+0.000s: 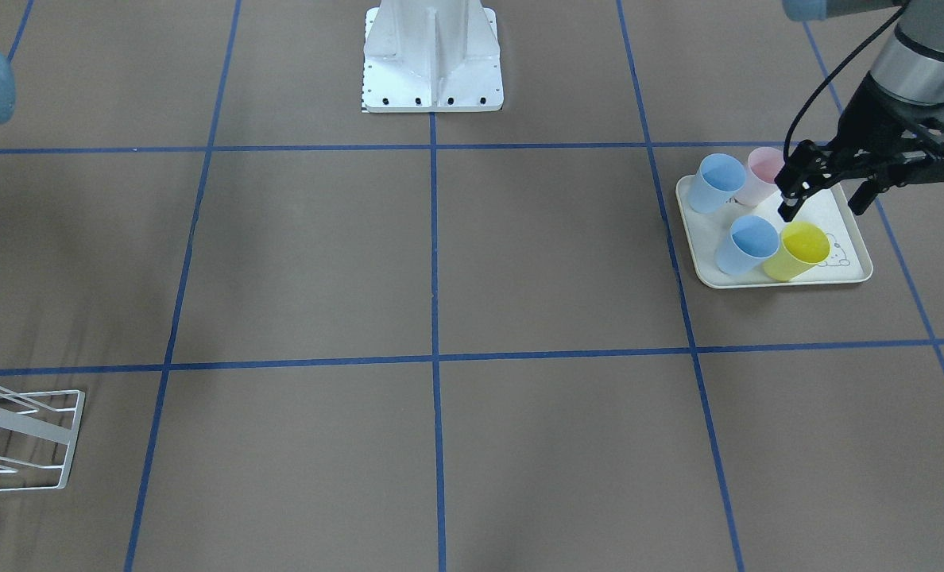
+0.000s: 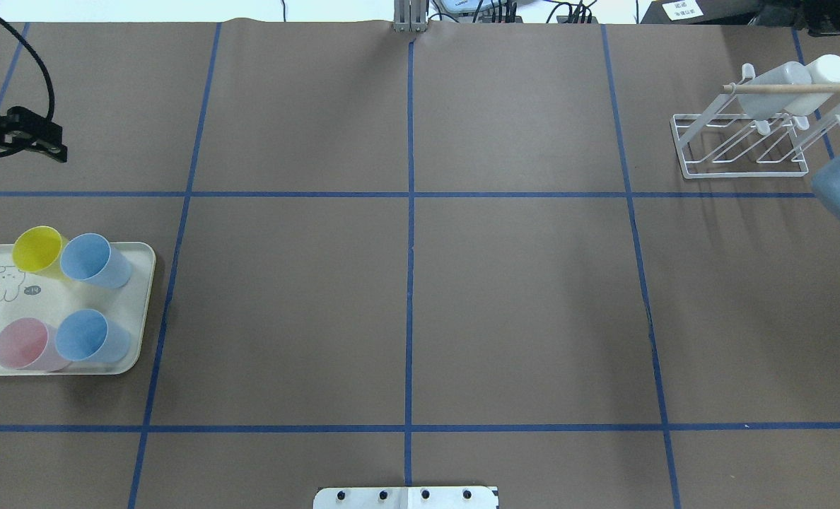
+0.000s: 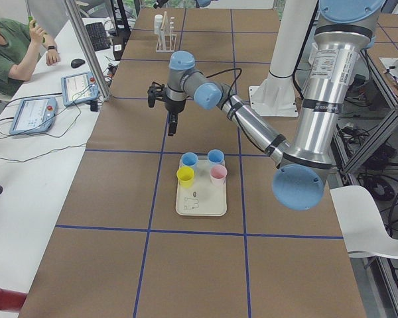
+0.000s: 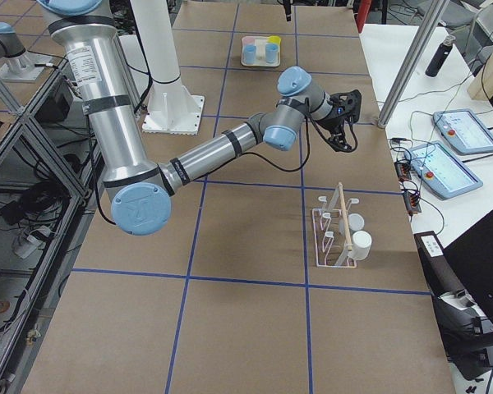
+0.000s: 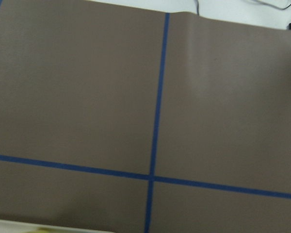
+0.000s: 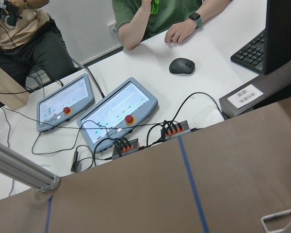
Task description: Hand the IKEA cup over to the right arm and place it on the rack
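- Nearest the robot, at 9 o'clock on the worktop (image 2: 406,318), a cream tray (image 2: 59,300) holds four cups upright, mouths up, in a loose square that suits a pick from above. The pink cup (image 2: 22,344) and near blue cup (image 2: 84,334) sit in front, the yellow cup (image 2: 37,247) and far blue cup (image 2: 88,256) behind. Any of them could be the one to transfer, and none is off the tray.
- The tray carries a cartoon animal drawing (image 2: 6,283) with a small dark tag, too small to read. No brand mark shows on any cup.
- Beyond the tray, toward 10 o'clock, the left claw (image 1: 824,210) hangs above the worktop, fingers spread and nothing between them, apparently poised to come down on a cup.
- Far across, at 2 o'clock, the rack (image 2: 745,152) has two white cups (image 2: 773,99) hung tilted on its prongs, probably to drain. Other prongs stand bare.
- The right claw (image 4: 345,135) is raised on the rack's side of the worktop. It is spread.
- Farthest, a white label (image 2: 681,8) past the worktop's edge has print too small to read.
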